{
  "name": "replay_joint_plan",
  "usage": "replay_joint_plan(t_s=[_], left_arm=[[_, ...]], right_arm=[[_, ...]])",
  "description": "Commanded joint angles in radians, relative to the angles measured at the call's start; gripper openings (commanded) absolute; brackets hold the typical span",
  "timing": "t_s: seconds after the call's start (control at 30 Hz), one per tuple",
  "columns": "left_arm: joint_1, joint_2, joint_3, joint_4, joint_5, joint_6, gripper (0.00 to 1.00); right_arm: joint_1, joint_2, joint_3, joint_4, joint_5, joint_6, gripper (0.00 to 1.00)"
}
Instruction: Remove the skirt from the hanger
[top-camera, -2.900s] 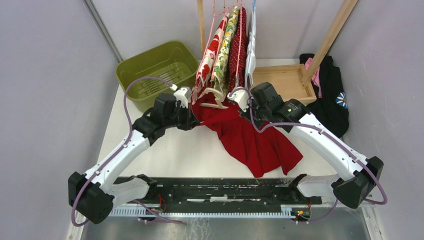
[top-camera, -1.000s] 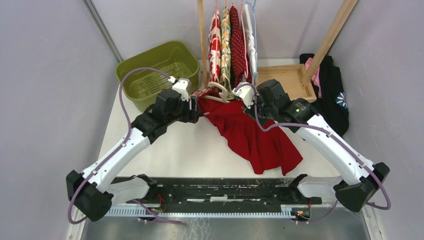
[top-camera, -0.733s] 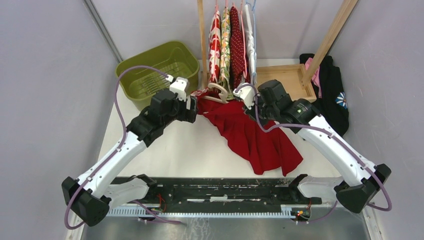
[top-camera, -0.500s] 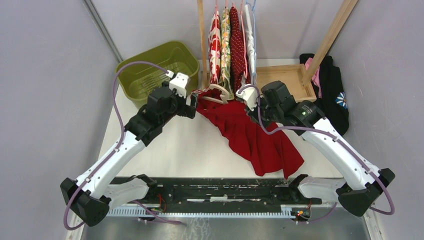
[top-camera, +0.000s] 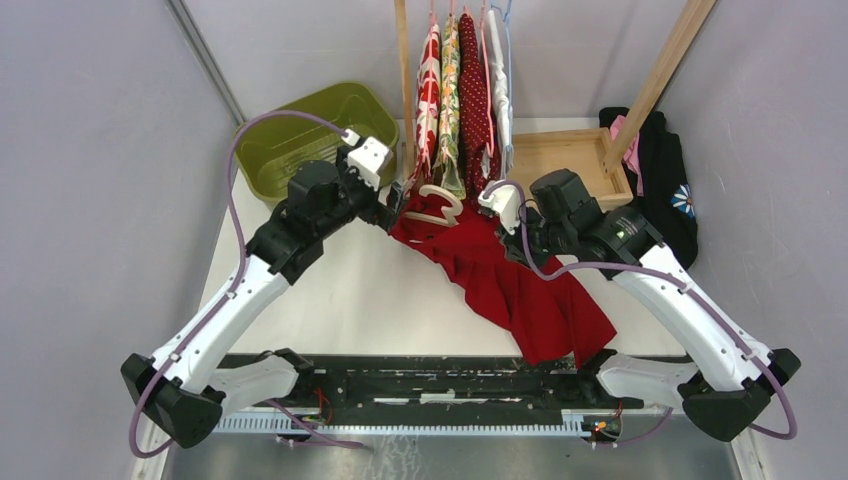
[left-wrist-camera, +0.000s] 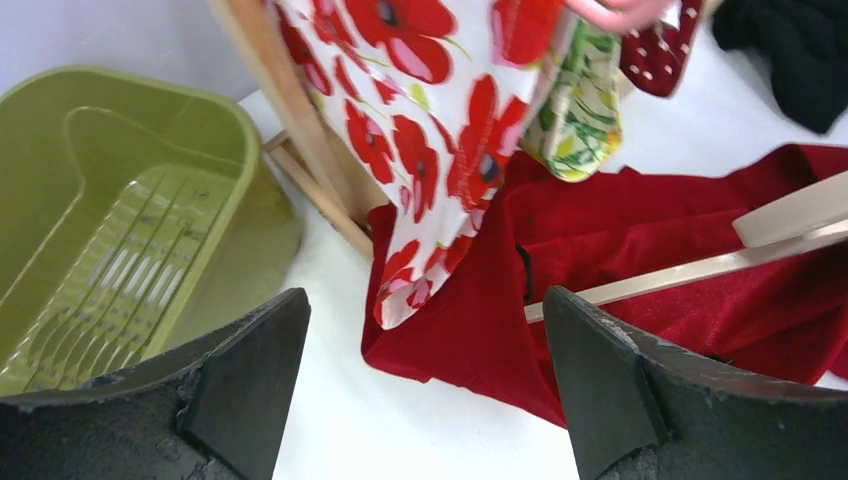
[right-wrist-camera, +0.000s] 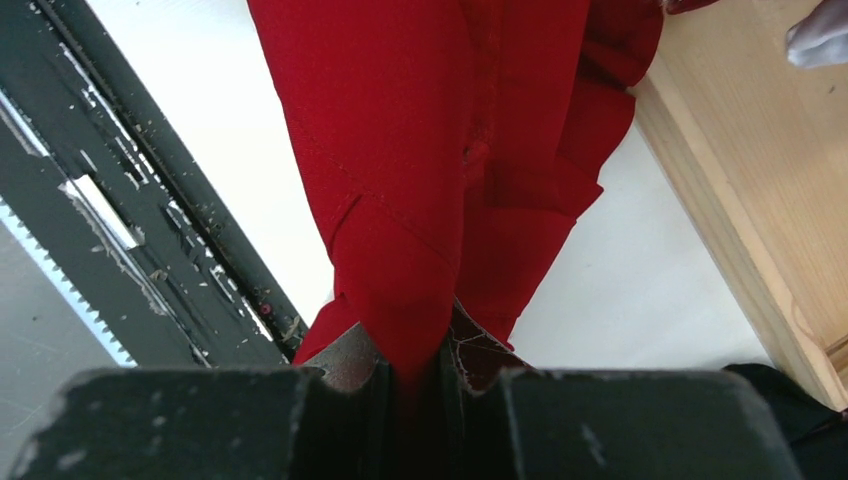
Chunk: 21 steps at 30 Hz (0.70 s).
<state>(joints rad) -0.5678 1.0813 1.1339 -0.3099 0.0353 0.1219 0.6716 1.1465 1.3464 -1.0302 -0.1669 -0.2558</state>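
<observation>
White table, grey walls — green basket back-left. Left gripper released; right gripper clamps the red skirt.

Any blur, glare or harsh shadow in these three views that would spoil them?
Top view: even light, sharp, no glare on the table. Left wrist view: the open left gripper frames the bottom, dark and underlit; basket blurred. Right wrist view: right gripper dark, the skirt it pinches sits close to the lens, slightly soft.
</observation>
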Motion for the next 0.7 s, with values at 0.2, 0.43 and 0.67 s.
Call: replay_joint_plan(t_s=[0.2, 0.43, 0.67], left_arm=[[0.074, 0.008, -0.057, 0.002, 0.439, 0.161, 0.91], [0.128, 0.009, -0.065, -0.095, 0.654, 0.257, 0.87], [0.154, 0.053, -0.094, -0.084, 0.789, 0.268, 0.84]], right_arm=[[0.014, -0.046, 0.051, 0.008, -0.065, -0.006, 0.01], [0.014, -0.038, 0.062, 0.006, -0.058, -0.017, 0.01], [0.017, -0.032, 0.074, -0.001, -0.05, -0.026, 0.01]])
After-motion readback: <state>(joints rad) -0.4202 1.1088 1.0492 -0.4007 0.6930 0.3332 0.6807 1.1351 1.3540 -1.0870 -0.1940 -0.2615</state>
